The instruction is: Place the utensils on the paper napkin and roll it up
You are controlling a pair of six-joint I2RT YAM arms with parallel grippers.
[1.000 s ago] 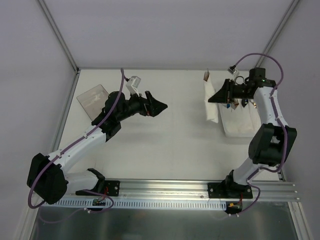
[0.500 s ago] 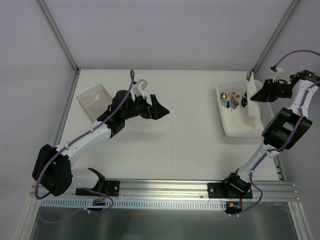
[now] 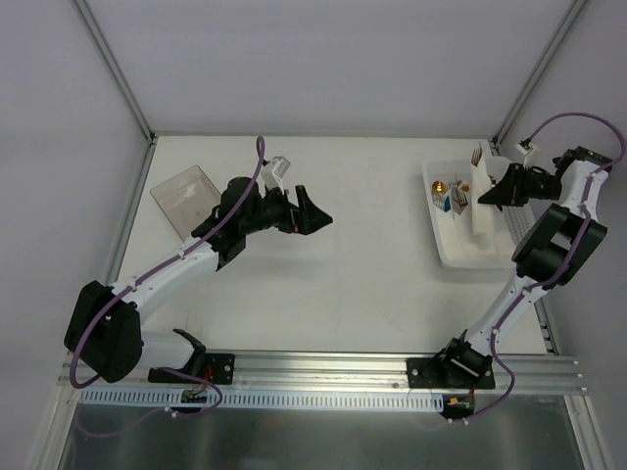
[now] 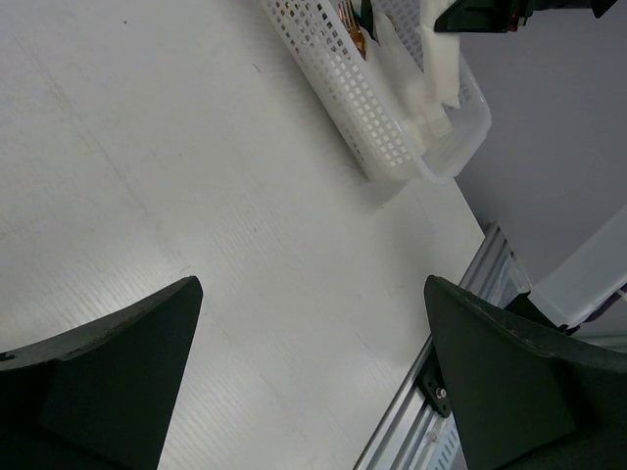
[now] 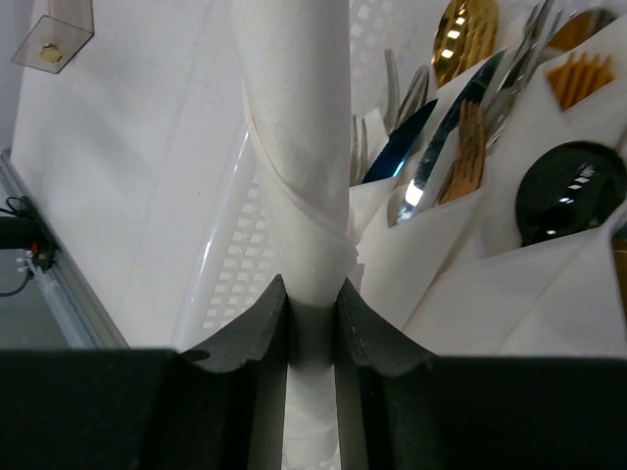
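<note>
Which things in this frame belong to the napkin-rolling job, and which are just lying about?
Job: rolled paper napkin, pinched in the right gripper; utensils poking out of its end; white basket.
Lying about: wrapped cutlery bundles in the basket, clear plastic box.

White table [image 3: 362, 255] carries a basket [image 3: 468, 257] and clear box [image 3: 184, 196].

White perforated basket [image 3: 470, 253] sits at the far right of the worktop [image 3: 343, 255], holding napkin-wrapped bundles [image 3: 451, 196] with gold, blue and black cutlery heads poking out. Over on the far left, a clear plastic box [image 3: 183, 196] lies flat, well apart.
</note>
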